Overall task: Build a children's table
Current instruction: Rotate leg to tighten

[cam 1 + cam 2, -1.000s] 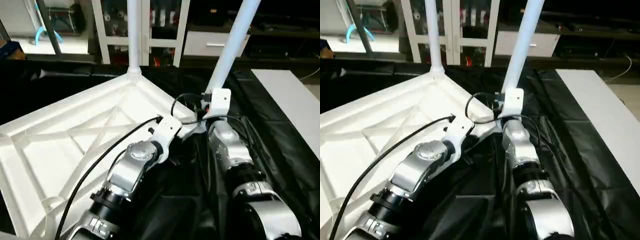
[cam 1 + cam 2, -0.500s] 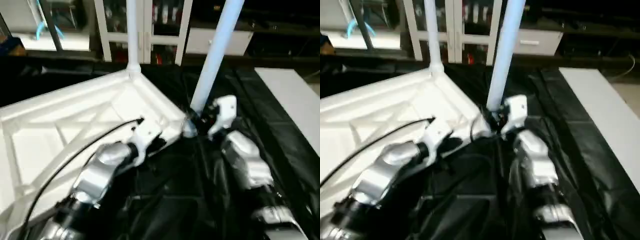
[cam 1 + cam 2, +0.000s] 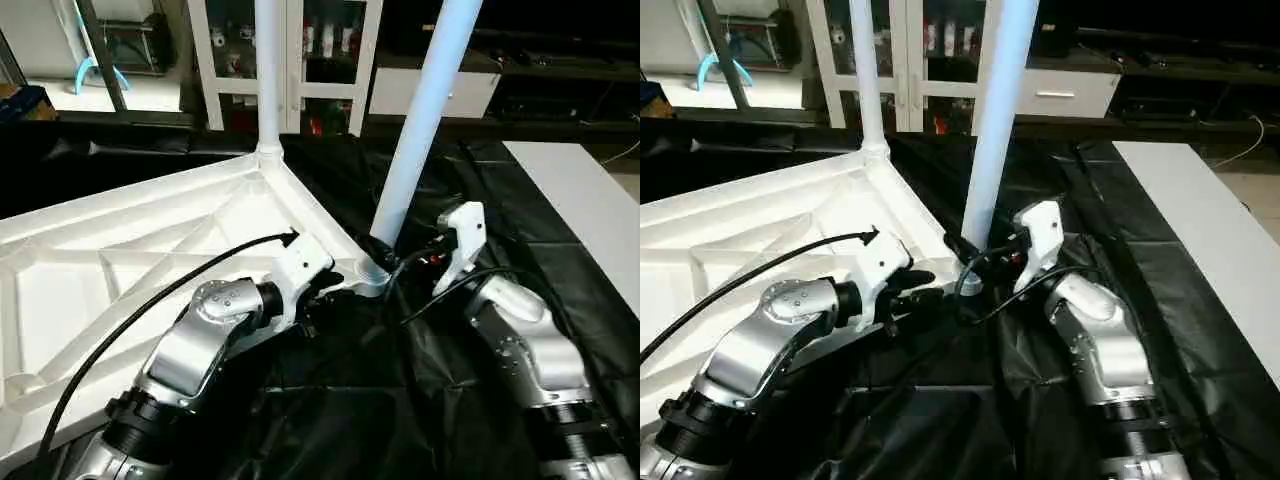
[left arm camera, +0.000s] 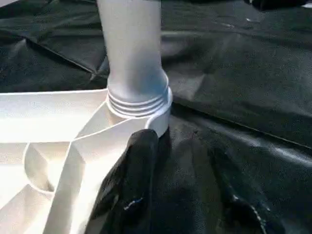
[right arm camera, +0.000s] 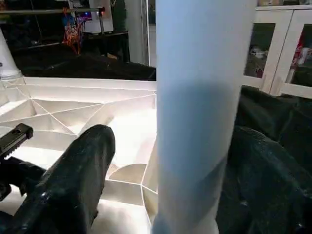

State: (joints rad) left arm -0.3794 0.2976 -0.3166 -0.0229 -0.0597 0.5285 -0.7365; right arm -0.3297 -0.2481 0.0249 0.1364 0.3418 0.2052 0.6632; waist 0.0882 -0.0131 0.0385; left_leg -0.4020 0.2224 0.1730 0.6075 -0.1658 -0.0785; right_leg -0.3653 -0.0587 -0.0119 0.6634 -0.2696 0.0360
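Tabletop (image 3: 150,260), white and ribbed side up, lies on the black-covered worktop (image 3: 340,420), stretching away from the left claw (image 3: 930,290) to that claw's left and beyond it. Two white legs stand upright in its corner sockets. The near leg (image 3: 425,110) rises from the socket (image 4: 141,105) at the corner just ahead of both claws; its threaded base sits in the socket, seen close in the left wrist view. The far leg (image 3: 267,70) stands at the next corner, well beyond the left claw.

Right claw (image 3: 975,255) reaches in from the right with its two fingers (image 5: 73,180) spread wide on either side of the near leg's lower end, not pressed against it. Left claw lies low at the tabletop's edge beside the same socket, partly open, one finger (image 4: 134,180) resting against the rim; it holds nothing.

A white board (image 3: 590,200) lies well to the right of the right claw.
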